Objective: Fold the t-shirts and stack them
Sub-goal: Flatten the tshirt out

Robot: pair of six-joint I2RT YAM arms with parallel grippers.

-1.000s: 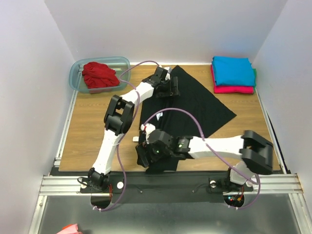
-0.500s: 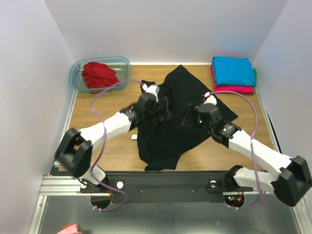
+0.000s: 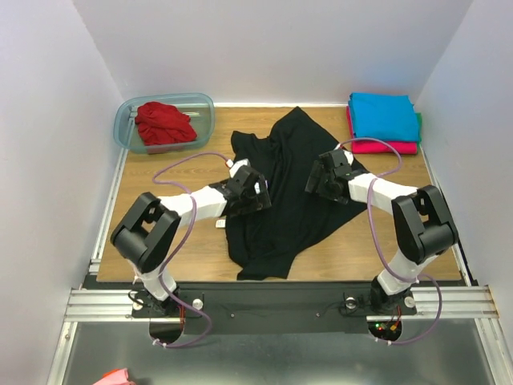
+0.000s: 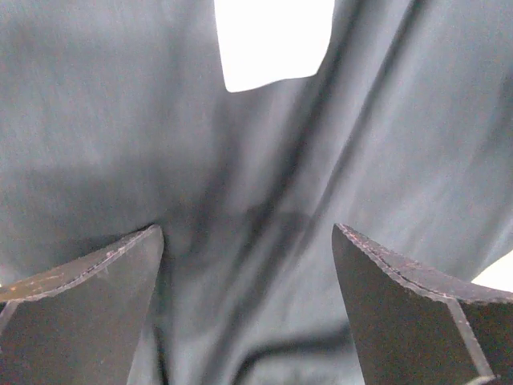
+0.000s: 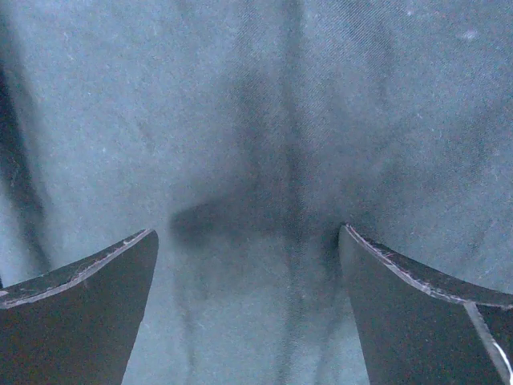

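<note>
The black shirt (image 3: pixel 288 188) has a white patch on it; the red shirt (image 3: pixel 164 123), the turquoise shirt (image 3: pixel 383 116) and the magenta shirt (image 3: pixel 385 147) are plain. The tub (image 3: pixel 124 122) is translucent blue-grey, and the table (image 3: pixel 152 216) is brown wood grain.

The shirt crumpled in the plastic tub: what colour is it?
The crumpled shirt is red; the top external view shows it best.

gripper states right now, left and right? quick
Left gripper: open, over the black cloth t-shirt, holding nothing.
Right gripper: open, over the same shirt, holding nothing.
</note>
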